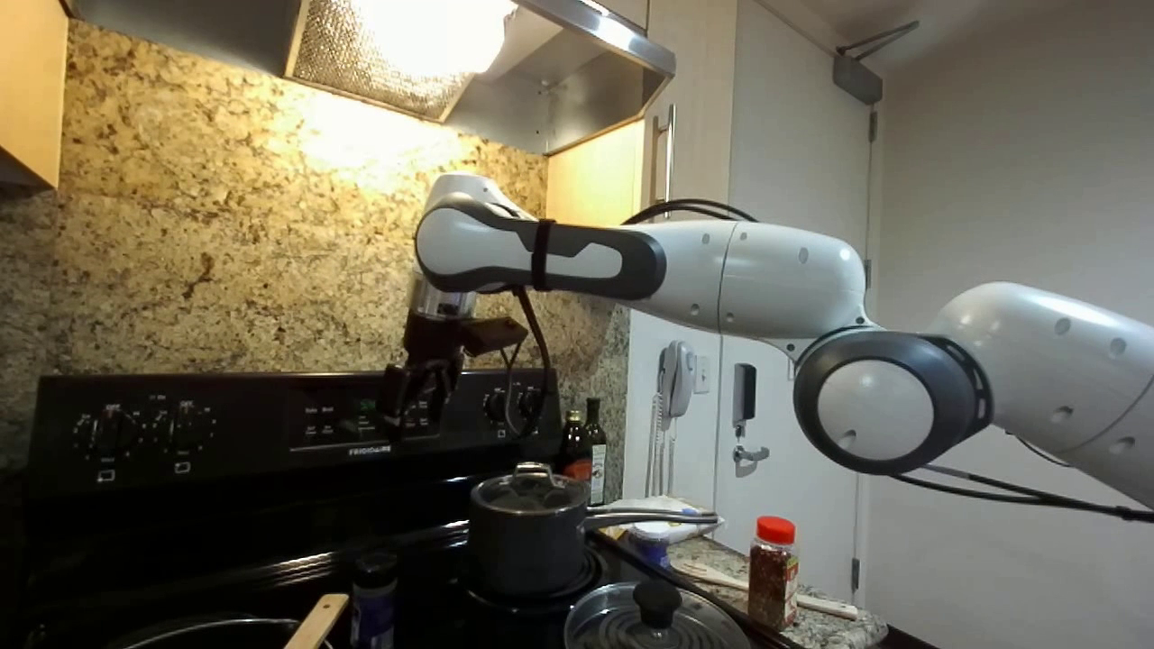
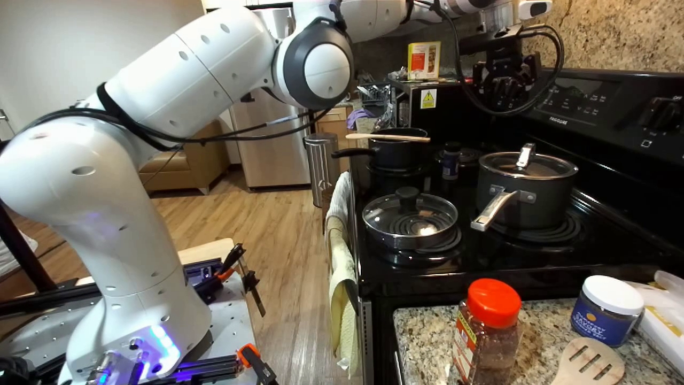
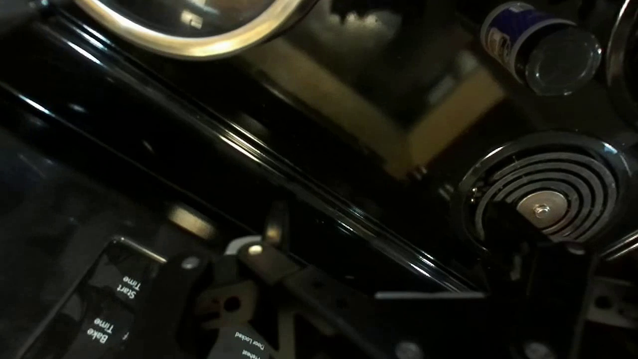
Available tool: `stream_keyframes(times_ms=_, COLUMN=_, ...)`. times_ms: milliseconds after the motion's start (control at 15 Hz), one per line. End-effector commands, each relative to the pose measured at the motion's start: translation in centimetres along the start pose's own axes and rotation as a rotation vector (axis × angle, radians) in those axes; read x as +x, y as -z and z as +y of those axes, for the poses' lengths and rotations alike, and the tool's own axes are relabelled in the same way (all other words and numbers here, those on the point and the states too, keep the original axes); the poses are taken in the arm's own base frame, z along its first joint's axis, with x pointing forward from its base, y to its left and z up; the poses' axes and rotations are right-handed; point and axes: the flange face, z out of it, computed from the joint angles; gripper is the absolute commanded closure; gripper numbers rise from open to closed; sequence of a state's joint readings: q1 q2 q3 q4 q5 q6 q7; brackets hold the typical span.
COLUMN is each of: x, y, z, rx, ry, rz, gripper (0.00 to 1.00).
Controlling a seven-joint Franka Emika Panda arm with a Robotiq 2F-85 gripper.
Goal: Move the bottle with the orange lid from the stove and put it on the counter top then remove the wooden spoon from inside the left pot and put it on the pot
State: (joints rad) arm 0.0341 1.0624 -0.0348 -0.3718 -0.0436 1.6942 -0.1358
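In an exterior view, a speckled stone wall [image 1: 207, 234] glows yellow beneath the range hood [image 1: 622, 36], whose light [image 1: 424, 31] burns white. Farther right come a tall pale cupboard [image 1: 699, 90] with a bar handle [image 1: 670, 162], then a white door [image 1: 793, 180] with a closer [image 1: 856, 79] at its top, then a plain wall [image 1: 1001, 180]. A corded telephone [image 1: 678, 379] hangs near the door's lever [image 1: 750, 455]. In an exterior view, wood-plank flooring [image 2: 286, 278] stretches to a steel refrigerator [image 2: 272, 149], a metal bin [image 2: 322, 168] and a tan seat [image 2: 214, 152].

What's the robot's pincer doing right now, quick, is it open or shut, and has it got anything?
Pincer: open, holding nothing.
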Motion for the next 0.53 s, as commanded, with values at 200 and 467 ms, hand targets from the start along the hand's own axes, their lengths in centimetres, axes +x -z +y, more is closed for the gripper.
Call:
stream_keyframes(times_ms=200, x=1.6, y=1.0, z=-0.5, rx=0.007, ry=-0.182, rz=0.153, gripper=0.0)
stream_keyframes(times_ms=467, x=1.7, y=1.2, z=-0.6, rx=0.001, ry=-0.15, rz=0.158, gripper=0.0)
